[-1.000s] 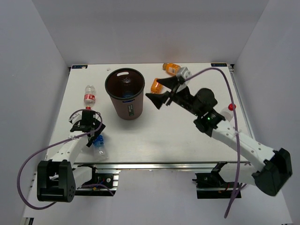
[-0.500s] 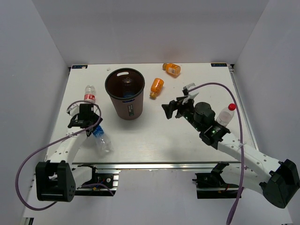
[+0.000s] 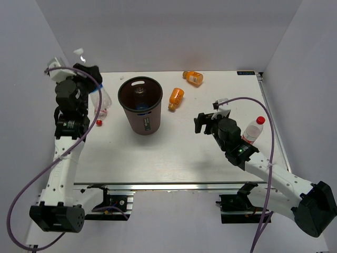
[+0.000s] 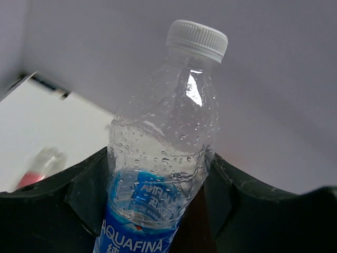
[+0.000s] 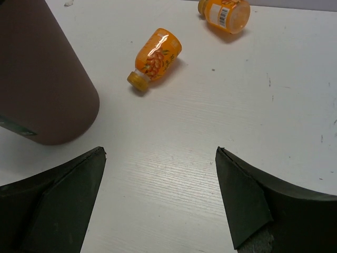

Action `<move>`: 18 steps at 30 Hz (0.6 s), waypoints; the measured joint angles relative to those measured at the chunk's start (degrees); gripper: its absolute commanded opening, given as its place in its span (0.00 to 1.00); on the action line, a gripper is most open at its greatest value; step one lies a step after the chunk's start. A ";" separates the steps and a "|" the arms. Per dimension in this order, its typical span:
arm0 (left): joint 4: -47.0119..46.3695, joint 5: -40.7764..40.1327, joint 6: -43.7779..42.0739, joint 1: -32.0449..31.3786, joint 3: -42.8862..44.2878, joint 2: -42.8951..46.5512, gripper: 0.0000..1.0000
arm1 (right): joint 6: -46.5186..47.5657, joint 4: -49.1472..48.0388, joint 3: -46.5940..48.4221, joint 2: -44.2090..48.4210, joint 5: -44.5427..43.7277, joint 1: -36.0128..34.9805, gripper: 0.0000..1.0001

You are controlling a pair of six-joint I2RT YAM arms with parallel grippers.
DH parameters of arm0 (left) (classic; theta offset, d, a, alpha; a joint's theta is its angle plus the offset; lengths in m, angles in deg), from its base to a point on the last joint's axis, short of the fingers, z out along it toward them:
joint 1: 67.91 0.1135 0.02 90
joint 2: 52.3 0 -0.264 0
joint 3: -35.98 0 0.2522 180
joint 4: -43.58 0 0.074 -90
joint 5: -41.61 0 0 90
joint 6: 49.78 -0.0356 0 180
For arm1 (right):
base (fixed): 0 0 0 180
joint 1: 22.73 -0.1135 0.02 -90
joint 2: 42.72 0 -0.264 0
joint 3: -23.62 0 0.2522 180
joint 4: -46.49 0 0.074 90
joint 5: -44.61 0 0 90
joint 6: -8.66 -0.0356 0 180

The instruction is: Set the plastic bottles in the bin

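Right jaws gape wide and empty over the counter [image 5: 174, 158]. Beyond them lie an orange bottle [image 5: 155, 55] and a second orange one [image 5: 226, 13], right of the bin [image 5: 42, 79]. Left jaws, high beside the bin's left, clamp a blue-labelled bottle [image 4: 168, 132].

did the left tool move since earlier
Yes. The left tool, gripping a blue-label bottle, has gone up the top view, from nearer than the bin to level with its far rim, staying left.
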 measured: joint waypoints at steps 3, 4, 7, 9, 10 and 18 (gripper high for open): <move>-8.50 7.89 -3.56 -0.63 3.52 -5.18 0.35 | 0.02 -0.07 0.00 -0.85 1.64 0.15 0.89; -11.23 10.38 -4.48 -1.16 4.52 -7.10 0.35 | 0.07 -0.15 0.00 -1.05 2.23 0.17 0.90; -18.60 16.83 -6.82 -3.63 5.66 -11.87 0.35 | 0.24 -0.72 -0.04 -1.53 2.95 0.22 0.89; -22.88 19.30 -9.20 -6.49 5.49 -13.92 0.38 | 0.39 -1.18 -0.09 -2.03 2.95 0.42 0.89; -25.09 19.98 -11.04 -8.61 5.11 -14.73 0.39 | 0.46 -1.25 -0.09 -2.34 3.06 0.50 0.89; -38.38 23.04 -18.88 -17.20 -1.51 -17.16 0.41 | 0.70 -1.14 -0.13 -3.34 4.22 0.98 0.89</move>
